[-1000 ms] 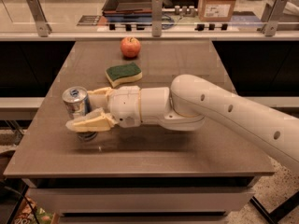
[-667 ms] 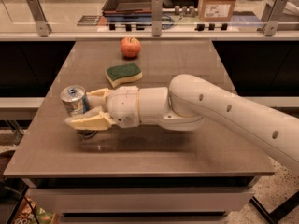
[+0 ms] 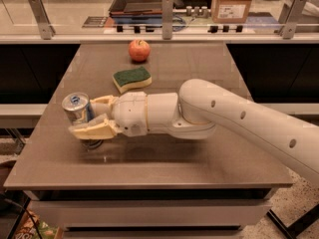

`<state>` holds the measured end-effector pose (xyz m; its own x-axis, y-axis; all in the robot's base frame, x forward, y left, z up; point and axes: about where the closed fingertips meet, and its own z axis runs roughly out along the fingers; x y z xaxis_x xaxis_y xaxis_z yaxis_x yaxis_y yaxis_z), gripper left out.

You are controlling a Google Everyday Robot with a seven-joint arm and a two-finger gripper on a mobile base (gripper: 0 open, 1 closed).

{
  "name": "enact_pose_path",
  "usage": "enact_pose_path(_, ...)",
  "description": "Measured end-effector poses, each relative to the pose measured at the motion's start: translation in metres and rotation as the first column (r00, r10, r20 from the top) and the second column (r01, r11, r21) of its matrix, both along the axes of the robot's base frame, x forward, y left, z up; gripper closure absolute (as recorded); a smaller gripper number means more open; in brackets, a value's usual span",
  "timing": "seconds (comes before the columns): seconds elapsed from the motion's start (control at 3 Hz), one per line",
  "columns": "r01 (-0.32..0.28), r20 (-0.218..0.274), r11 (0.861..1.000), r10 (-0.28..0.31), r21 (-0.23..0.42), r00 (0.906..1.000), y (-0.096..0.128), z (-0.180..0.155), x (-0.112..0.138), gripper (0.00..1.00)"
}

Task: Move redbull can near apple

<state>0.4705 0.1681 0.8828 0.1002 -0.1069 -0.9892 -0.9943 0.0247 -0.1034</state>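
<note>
Since a second ago, the can [image 3: 76, 107] and the hand [image 3: 84, 118] have been shifted only slightly, a little further left and away from the sponge [image 3: 131, 78]. The sponge and the apple [image 3: 139, 50] have been left where they were.

The can is clamped in the hand, with one finger pressed on its far side and the other on its near side. It is held tilted, so that its silver top is turned toward the camera. A dark shadow is cast on the counter [image 3: 209, 63] just beneath the hand. Whether the can's base is touching the counter cannot be told.

The can is placed to the near left of the sponge, apart from it. The apple is found beyond the sponge, near it but not touching, toward the counter's far edge. So the sponge is set between the can and the apple. The arm [image 3: 234, 118] is stretched in from the near right of the sponge, low over the counter.
</note>
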Motion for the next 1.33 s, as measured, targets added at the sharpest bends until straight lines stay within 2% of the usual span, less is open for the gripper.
enact_pose_path(0.67,0.029,0.001,1.0,-0.029,-0.009,0.9996,-0.009,0.014,0.015,1.0)
enact_pose_path(1.0,0.09,-0.005,0.996,-0.09,-0.013,0.9959,-0.028,0.033,0.038,1.0)
enact_pose_path(1.33,0.174,-0.003,0.985,-0.174,-0.016,0.9848,-0.051,0.052,0.063,1.0)
